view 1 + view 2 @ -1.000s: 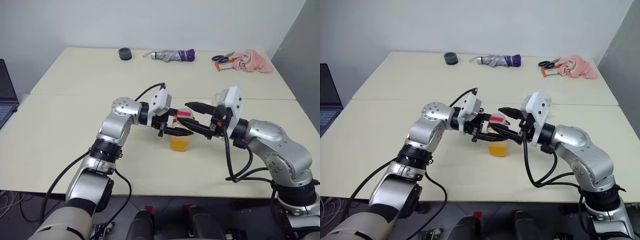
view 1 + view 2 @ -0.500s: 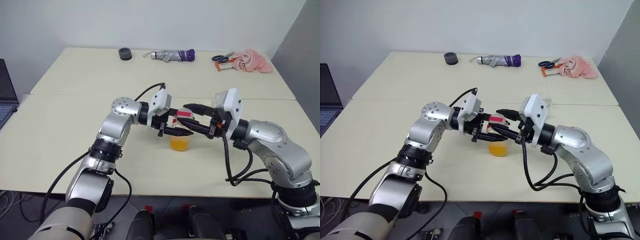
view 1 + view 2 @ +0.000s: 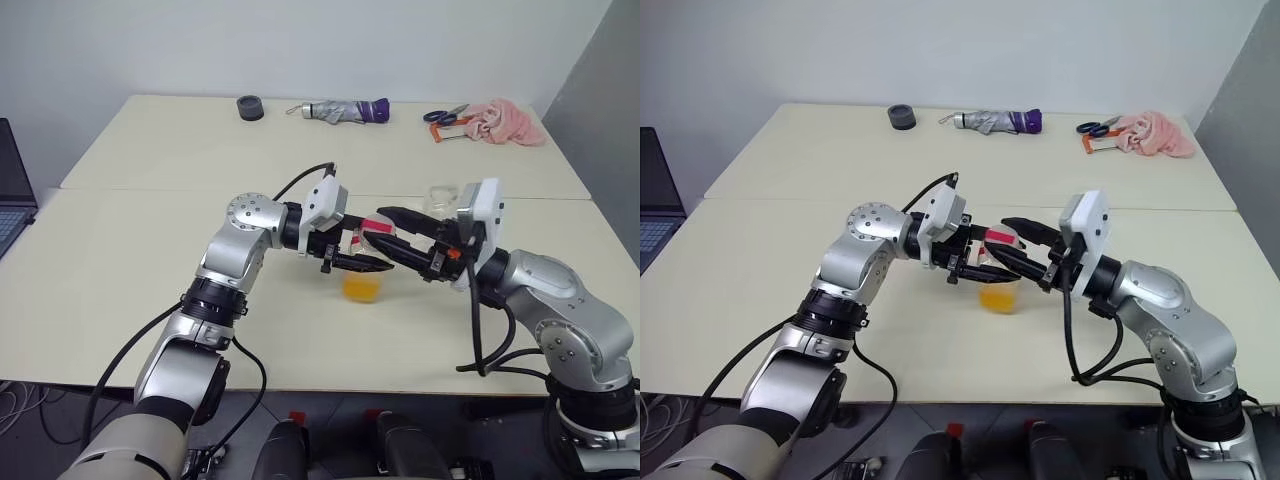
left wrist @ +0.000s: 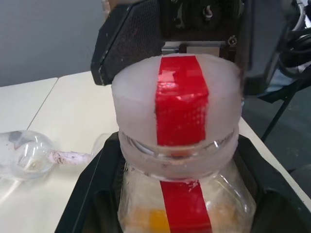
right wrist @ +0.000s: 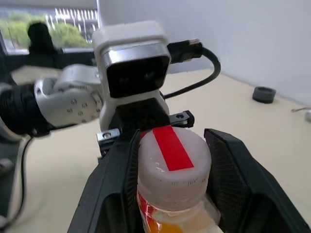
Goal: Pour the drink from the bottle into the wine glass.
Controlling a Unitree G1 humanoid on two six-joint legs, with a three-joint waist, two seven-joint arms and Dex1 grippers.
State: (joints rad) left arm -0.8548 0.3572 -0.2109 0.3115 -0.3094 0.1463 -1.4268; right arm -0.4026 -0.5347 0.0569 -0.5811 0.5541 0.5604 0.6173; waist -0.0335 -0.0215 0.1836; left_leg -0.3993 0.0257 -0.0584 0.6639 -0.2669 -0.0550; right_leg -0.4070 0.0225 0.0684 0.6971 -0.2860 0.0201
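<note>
Mid-table [image 3: 130, 290], left gripper [image 3: 352, 262] clamps the bottle [image 3: 362, 270] while right gripper [image 3: 398, 230] firmly holds its cap [image 5: 171, 162], jaws closed on it.

Two cream tables [image 3: 150, 290] stand pushed together, a seam running between them, against a plain pale wall [image 3: 300, 45]. A grey panel [image 3: 600, 90] rises at the right edge. A dark laptop [image 3: 12, 195] sits at the left. The right wrist view shows a bright window [image 5: 53, 22] with greenery outside. The light is soft and even.
</note>
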